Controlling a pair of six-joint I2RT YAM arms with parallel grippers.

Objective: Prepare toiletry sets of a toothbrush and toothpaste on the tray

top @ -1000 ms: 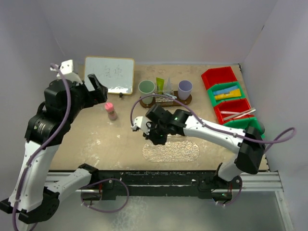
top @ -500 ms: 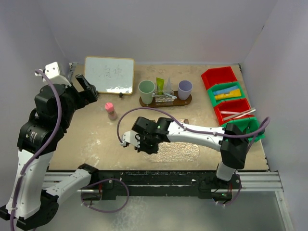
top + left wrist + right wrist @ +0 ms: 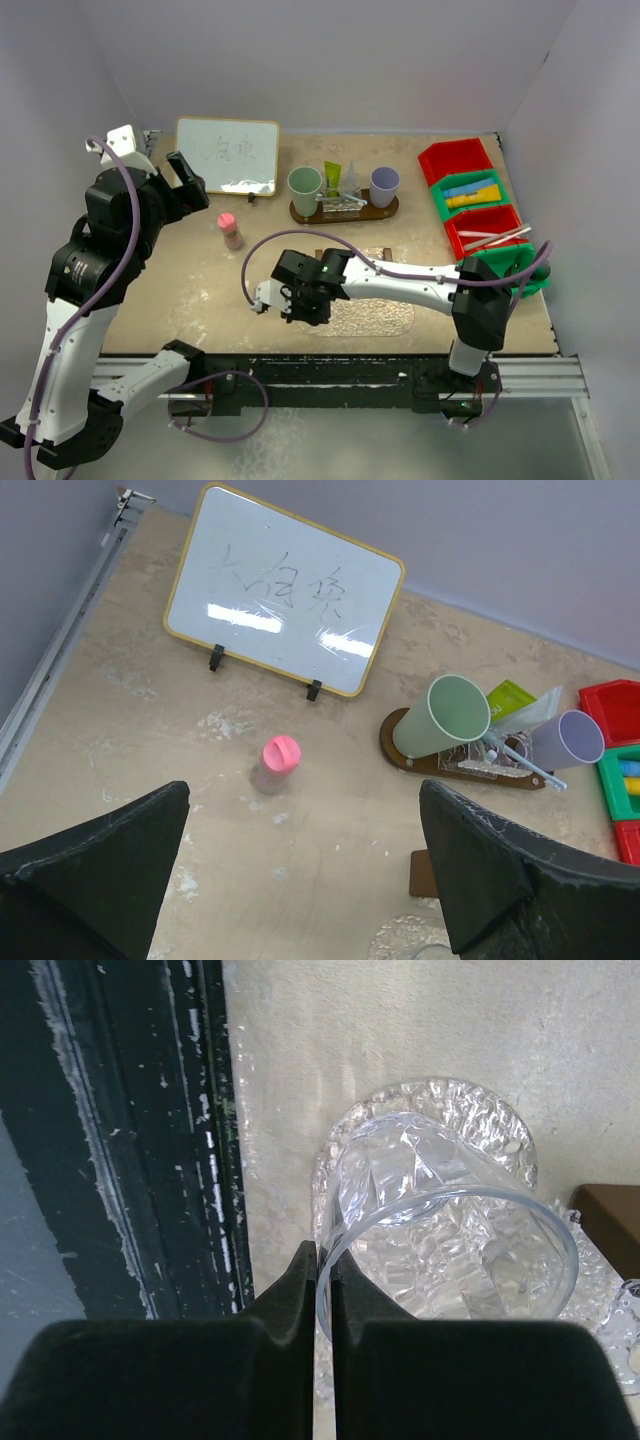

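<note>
My right gripper (image 3: 323, 1255) is shut on the rim of a clear plastic cup (image 3: 450, 1220), held over the left end of a clear textured tray (image 3: 470, 1105). In the top view the right gripper (image 3: 297, 300) is at the tray's (image 3: 375, 315) left end. A wooden rack (image 3: 345, 210) at the back holds a green cup (image 3: 304, 181), a lilac cup (image 3: 384, 181), a green tube (image 3: 332, 178) and a toothbrush (image 3: 520, 765). My left gripper (image 3: 185, 175) is open and empty, raised near the whiteboard; its jaws show wide apart in the left wrist view (image 3: 310, 880).
A whiteboard (image 3: 228, 155) stands at the back left. A pink-capped bottle (image 3: 230, 230) stands in front of it. Red and green bins (image 3: 475, 195) at the right hold coloured tubes and toothbrushes (image 3: 495, 238). A small brown block (image 3: 385, 252) lies behind the tray.
My right gripper has moved left and toward the near edge, to the tray's left end. My left arm has swung left and shifted slightly, still open.
</note>
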